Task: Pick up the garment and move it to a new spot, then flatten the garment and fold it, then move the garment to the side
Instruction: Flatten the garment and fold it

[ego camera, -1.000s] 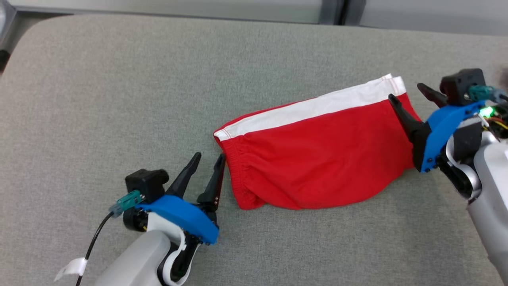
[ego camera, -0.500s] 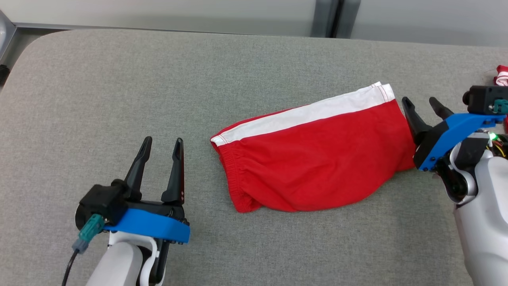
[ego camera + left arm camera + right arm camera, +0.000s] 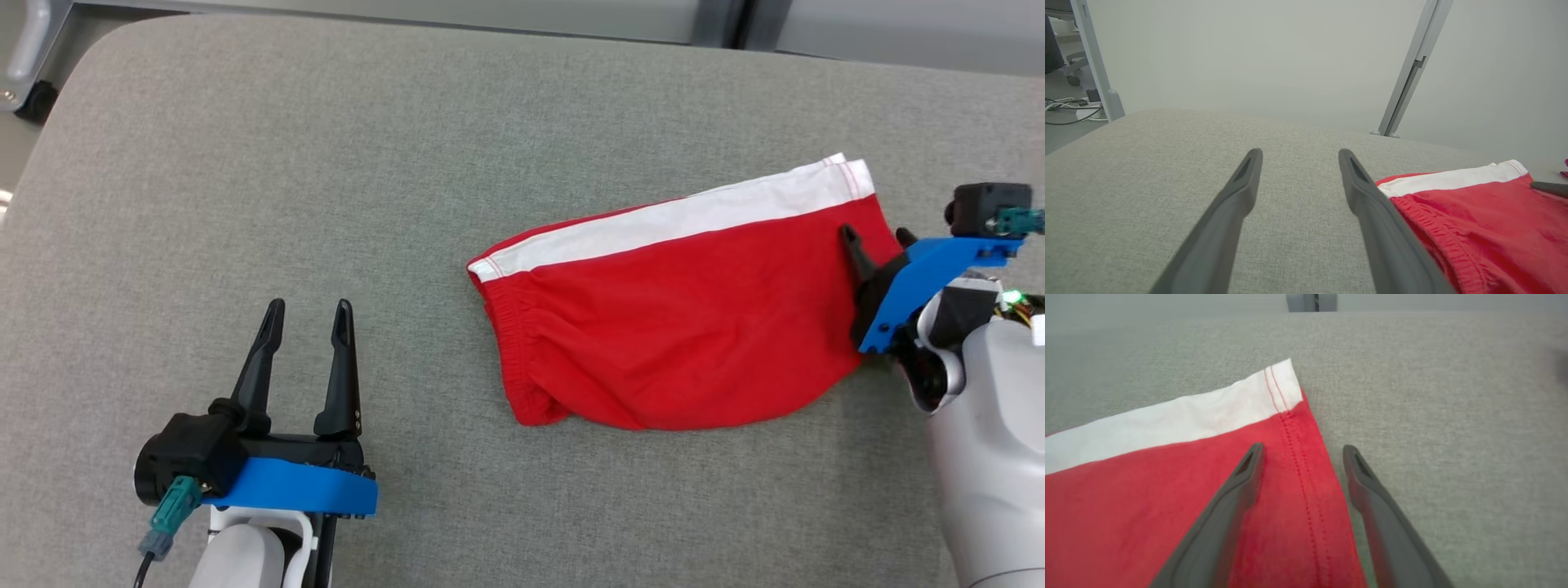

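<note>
As the garment lies crosswise, your right gripper straddles its right end, spread and empty. Your left gripper, also spread, waits well off it.

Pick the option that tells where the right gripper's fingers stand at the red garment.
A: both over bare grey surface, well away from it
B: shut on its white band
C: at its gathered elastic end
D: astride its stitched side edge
D: in the right wrist view the open right gripper has one finger over the red garment and the other over the grey surface just past the stitched edge.
</note>
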You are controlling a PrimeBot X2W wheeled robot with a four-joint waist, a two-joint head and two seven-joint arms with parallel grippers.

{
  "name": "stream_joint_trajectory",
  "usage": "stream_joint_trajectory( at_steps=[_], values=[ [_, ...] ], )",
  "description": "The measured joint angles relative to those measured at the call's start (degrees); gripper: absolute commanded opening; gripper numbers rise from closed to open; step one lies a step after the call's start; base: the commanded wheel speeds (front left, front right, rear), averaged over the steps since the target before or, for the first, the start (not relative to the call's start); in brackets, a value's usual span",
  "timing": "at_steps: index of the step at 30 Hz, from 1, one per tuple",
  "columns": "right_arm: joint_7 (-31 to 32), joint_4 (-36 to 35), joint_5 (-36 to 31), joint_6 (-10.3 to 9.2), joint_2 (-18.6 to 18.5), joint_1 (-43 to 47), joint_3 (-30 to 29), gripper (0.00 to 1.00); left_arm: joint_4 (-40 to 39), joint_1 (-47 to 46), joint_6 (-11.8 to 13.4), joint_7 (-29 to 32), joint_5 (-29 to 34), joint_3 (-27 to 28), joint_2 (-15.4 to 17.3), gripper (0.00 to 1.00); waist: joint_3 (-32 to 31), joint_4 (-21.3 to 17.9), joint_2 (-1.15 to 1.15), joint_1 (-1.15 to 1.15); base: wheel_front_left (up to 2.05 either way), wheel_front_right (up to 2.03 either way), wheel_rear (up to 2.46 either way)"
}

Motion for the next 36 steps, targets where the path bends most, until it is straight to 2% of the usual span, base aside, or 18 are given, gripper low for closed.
stream_joint_trajectory(
  at_steps=[9, 10, 11, 18, 24, 30, 36],
  values=[
    [1.3, 4.7, -5.2, 0.01, 1.4, -2.3, -2.1, 1.00, -0.7, -0.2, -0.6, 0.0, 0.9, 1.3, -1.0, 1.00, 1.8, 0.8, -0.01, -0.01, 0.00, 0.00, 0.00],
    [1.6, 5.1, -5.2, -0.01, 1.6, -2.6, -2.1, 0.42, -0.8, -0.4, -0.6, 0.0, 0.9, 1.2, -1.1, 1.00, 1.9, 0.8, -0.01, -0.01, 0.00, 0.00, 0.00],
    [1.7, 5.3, -5.1, -0.08, 1.7, -2.9, -2.1, 0.00, -1.0, -0.6, -0.7, 0.0, 0.9, 1.1, -1.1, 1.00, 2.0, 0.8, -0.01, -0.01, 0.00, 0.00, 0.00],
    [1.7, 5.9, -2.8, 0.00, 2.0, -4.0, 0.1, 0.00, -1.3, -1.0, -0.7, 0.0, 0.4, -0.1, -1.2, 1.00, 2.4, 0.7, 0.00, -0.01, 0.00, 0.00, 0.00],
    [-0.7, 3.8, -1.1, 0.03, 1.4, -2.4, -2.0, 0.00, -0.4, -0.8, -0.7, 0.0, -0.1, -0.2, -0.9, 1.00, 1.1, -0.1, 0.01, 0.00, 0.00, 0.00, 0.00],
    [-3.0, -2.8, -1.4, 0.02, 0.8, 2.4, -6.9, 0.00, -0.4, -0.4, -0.8, 0.0, -0.2, -0.9, -0.4, 1.00, -0.8, -1.5, 0.01, 0.00, 0.00, 0.00, 0.00],
    [-2.3, -12.7, -5.3, 0.01, 0.2, 8.6, -12.2, 0.00, -0.6, 0.0, -0.8, 0.0, -0.3, -1.2, -0.1, 1.00, -2.3, -2.7, 0.01, -0.01, 0.00, 0.00, 0.00]
  ],
)
